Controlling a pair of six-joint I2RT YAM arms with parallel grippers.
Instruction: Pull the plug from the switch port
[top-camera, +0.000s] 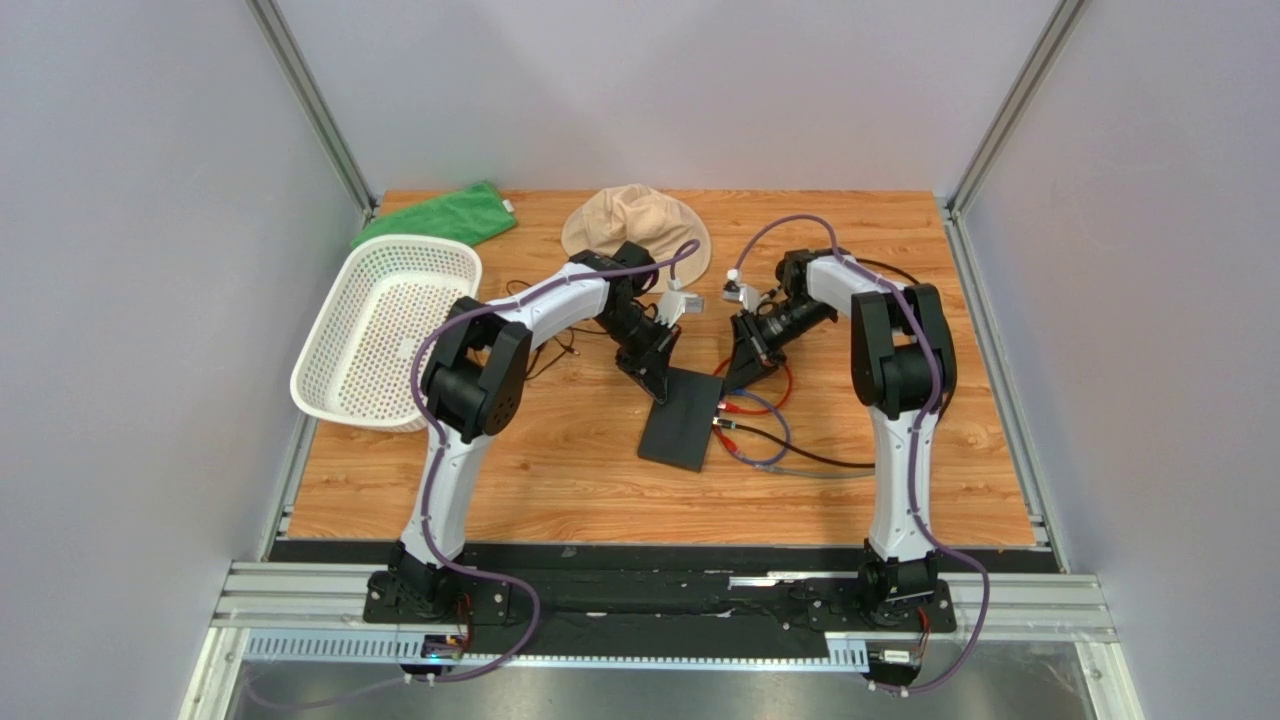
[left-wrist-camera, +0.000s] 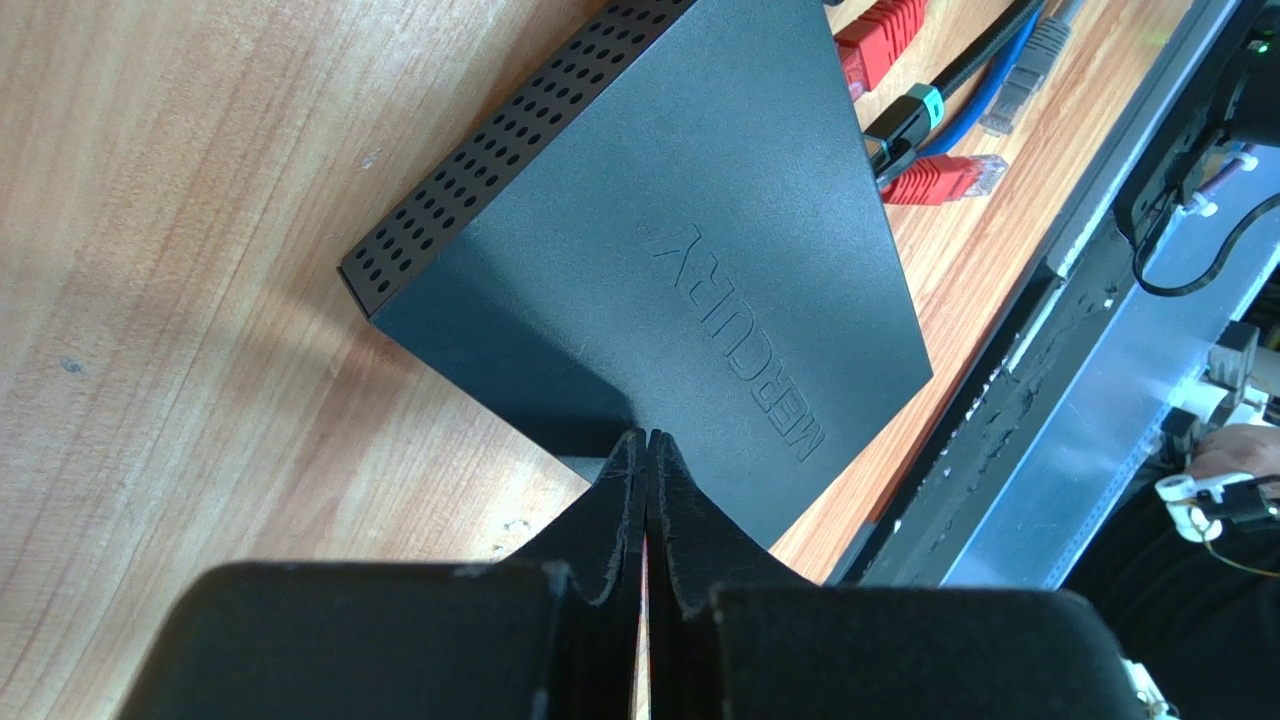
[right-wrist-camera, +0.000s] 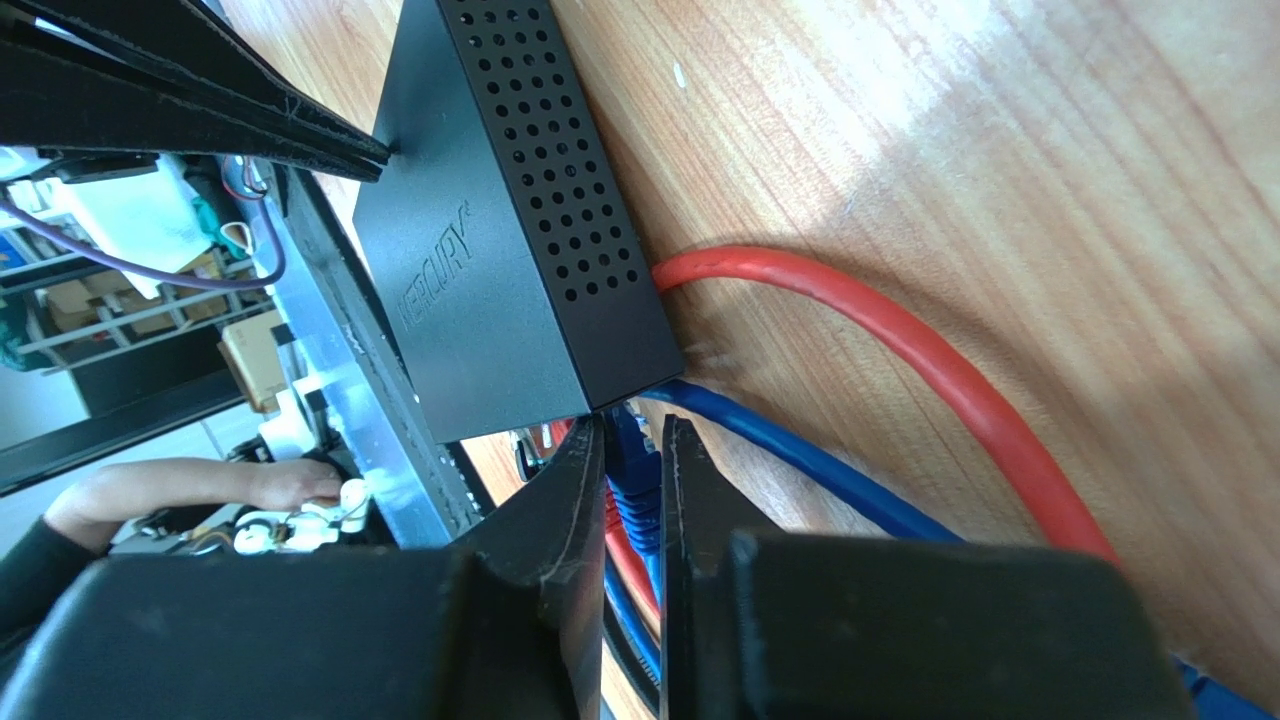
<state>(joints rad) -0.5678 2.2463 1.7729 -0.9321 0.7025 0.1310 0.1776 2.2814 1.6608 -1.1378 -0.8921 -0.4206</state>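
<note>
Left gripper (left-wrist-camera: 646, 446): jaws shut tight, nothing between them. The tips press on the far corner of the thin flat matte-black rectangular switch (left-wrist-camera: 676, 255), apparently to pin it down.

The switch lies flat mid-way across the wooden bench (top-camera: 451, 480), between the two arms. Its socket edge faces right, toward the cables.

Right gripper (right-wrist-camera: 631, 450): low at the socket edge, jaws drawn in narrow on either side of the small blue plastic plug (right-wrist-camera: 631, 488). The plug fills the gap, so this reads as a pinch.

The plug's head reaches up to the switch's corner and looks seated. The socket itself is hidden, so this is not certain.

A thick red rubber cable (right-wrist-camera: 902, 353) curves away over the bench just beside it, outside the grip.

Progress, judged: bracing and grasp in place, extraction not yet done. What remains is a straight pull away from the socket edge, with the latch tab likely needing to be pressed first.
</note>
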